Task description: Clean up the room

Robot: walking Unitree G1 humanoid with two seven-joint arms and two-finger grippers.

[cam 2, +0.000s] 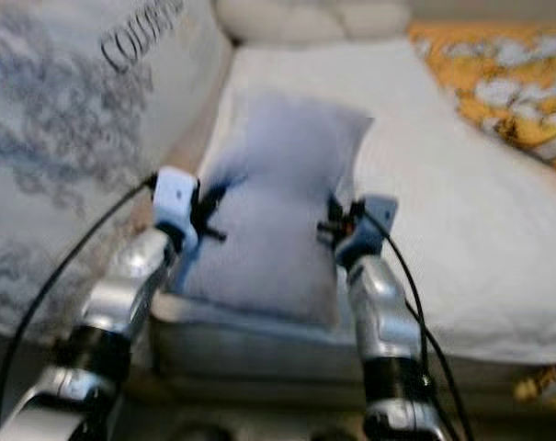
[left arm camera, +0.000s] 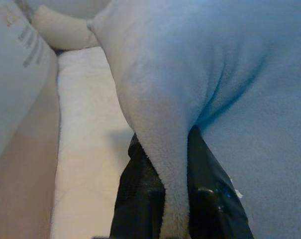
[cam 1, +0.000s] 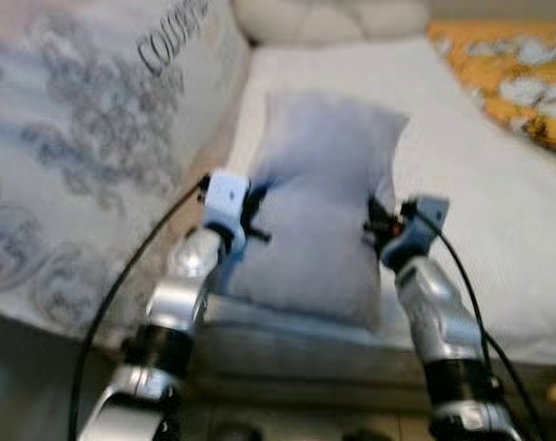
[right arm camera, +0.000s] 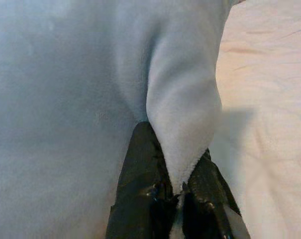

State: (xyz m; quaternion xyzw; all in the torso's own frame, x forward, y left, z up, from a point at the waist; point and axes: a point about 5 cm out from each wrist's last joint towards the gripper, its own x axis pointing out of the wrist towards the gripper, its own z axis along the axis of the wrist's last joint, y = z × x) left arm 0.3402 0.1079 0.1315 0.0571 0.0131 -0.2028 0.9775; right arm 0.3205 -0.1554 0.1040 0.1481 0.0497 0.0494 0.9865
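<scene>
**Left eye view: pillow held over the bed by both tools**

Left eye view shows me at the foot of a bed [cam 1: 498, 230], holding a pale blue pillow [cam 1: 319, 211] between my two arms. My left tool [cam 1: 252, 213] pinches the pillow's left edge and my right tool [cam 1: 377, 226] pinches its right edge. The picture is a little blurred.

In the left wrist view, my two black fingers [left arm camera: 135, 199] are closed on a fold of the pillow's fleece. The right wrist view shows the same: fingers [right arm camera: 140, 184] clamped on a ridge of fabric at the opposite edge.

The pillow lies lengthwise over the near end of the white mattress, its far corners pointing toward the headboard [cam 1: 333, 18]. I cannot tell whether its underside rests on the mattress or hangs just above it. A large printed cushion [cam 1: 85, 156] leans at the bed's left side, and an orange patterned blanket [cam 1: 516, 73] lies at the far right.

I judge the tidying to be midway: the pillow is at the bed but not yet released, and it sits well short of the headboard.

The pillow looks soft, plump and fuzzy, and creases deeply wherever I pinch it.
</scene>
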